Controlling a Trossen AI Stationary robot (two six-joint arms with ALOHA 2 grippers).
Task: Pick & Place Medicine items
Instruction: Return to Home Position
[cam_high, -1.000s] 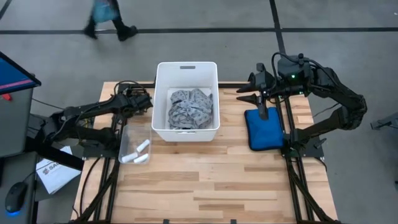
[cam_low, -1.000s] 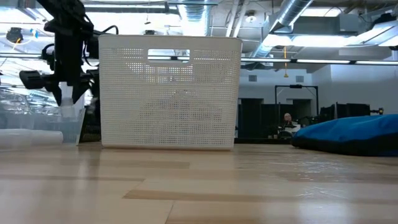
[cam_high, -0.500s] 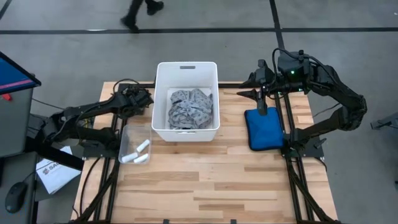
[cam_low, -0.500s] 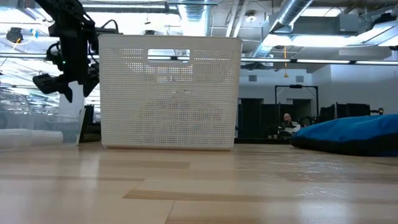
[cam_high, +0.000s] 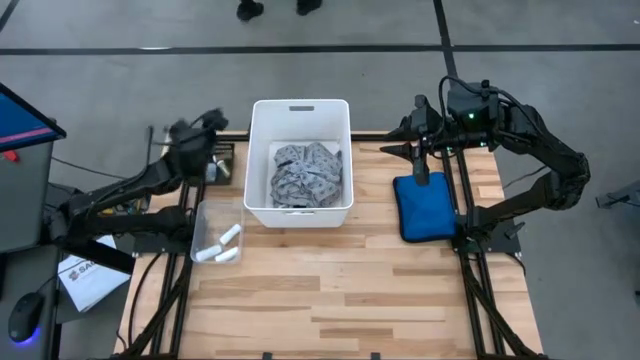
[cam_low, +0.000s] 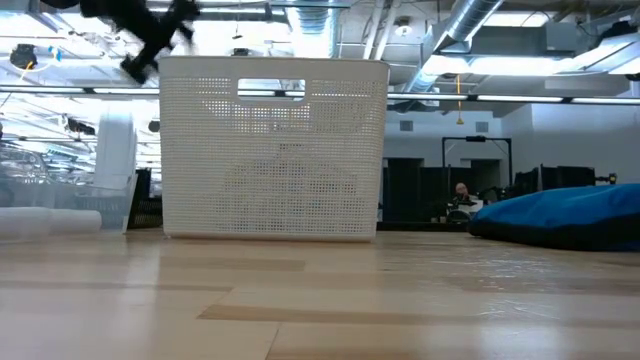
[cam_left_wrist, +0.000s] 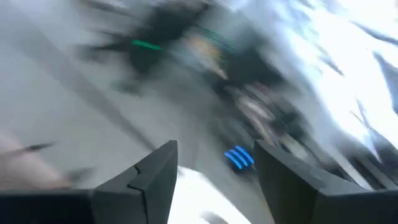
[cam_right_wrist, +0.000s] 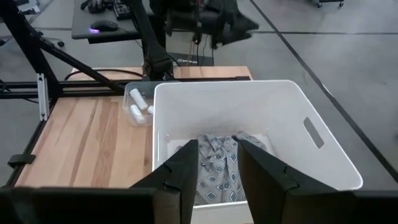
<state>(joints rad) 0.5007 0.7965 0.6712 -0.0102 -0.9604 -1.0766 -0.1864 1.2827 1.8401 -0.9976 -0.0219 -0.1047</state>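
Observation:
White medicine tubes (cam_high: 226, 243) lie in a clear tray (cam_high: 205, 215) on the table's left side, also seen in the right wrist view as tubes (cam_right_wrist: 138, 107). I cannot make out the tiny vials. My left gripper (cam_high: 195, 132) is open and empty, blurred, raised above the table's far left, beside the white bin (cam_high: 300, 160); it shows high up in the low view (cam_low: 150, 45) and in its own wrist view (cam_left_wrist: 214, 168). My right gripper (cam_high: 400, 150) hovers open between the bin and the blue pouch (cam_high: 425, 205), fingers apart (cam_right_wrist: 217, 165).
The white bin (cam_low: 270, 150) stands at the table's far middle with a grey patterned cloth (cam_high: 305, 175) lying in it. The blue pouch (cam_low: 570, 215) rests on the right side. Bare wood (cam_high: 330, 290) lies along the near half. A person's feet (cam_high: 275, 8) pass beyond the far edge.
My left gripper has swung quickly upward from beside the bin's left wall, tipping as it rose and drifting toward the table's far left corner; it now shows blurred above the bin's rim. The tubes in the tray have stayed put.

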